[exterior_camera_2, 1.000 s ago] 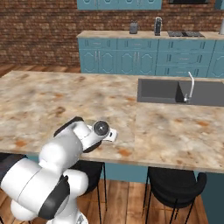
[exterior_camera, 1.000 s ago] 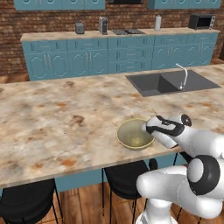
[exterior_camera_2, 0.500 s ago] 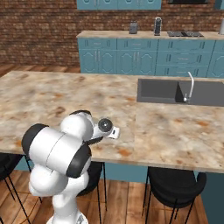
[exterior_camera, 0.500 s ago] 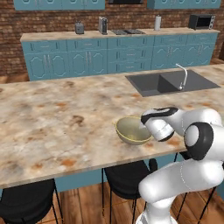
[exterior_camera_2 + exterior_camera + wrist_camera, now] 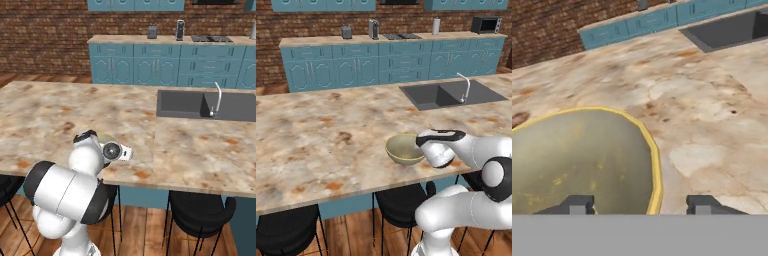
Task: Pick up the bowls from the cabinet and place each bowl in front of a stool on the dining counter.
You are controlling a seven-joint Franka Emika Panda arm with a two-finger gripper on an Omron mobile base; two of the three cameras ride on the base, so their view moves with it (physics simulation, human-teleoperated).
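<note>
A tan-yellow bowl point(image 5: 404, 149) stands upright on the dining counter point(image 5: 321, 145), close to its front edge. My gripper point(image 5: 424, 149) is at the bowl's right rim. In the hand view the bowl point(image 5: 577, 160) fills the lower left, and my gripper point(image 5: 641, 205) is open: one fingertip point(image 5: 577, 204) is inside the bowl and the other outside, with the rim between them and a gap on both sides. A stool point(image 5: 400, 200) with a black seat stands under the counter edge just below the bowl. The cabinets are in view along the back wall.
A dark inset sink point(image 5: 441, 95) with a faucet point(image 5: 466, 87) lies in the counter to the right. More black stools point(image 5: 286, 232) point(image 5: 200, 212) line the near side. The wall counter point(image 5: 391, 37) with appliances runs along the brick wall behind.
The jaws have opened and let go of the bowl's rim. The arm's upper links have swung round, while the bowl has shifted slightly left on the counter.
</note>
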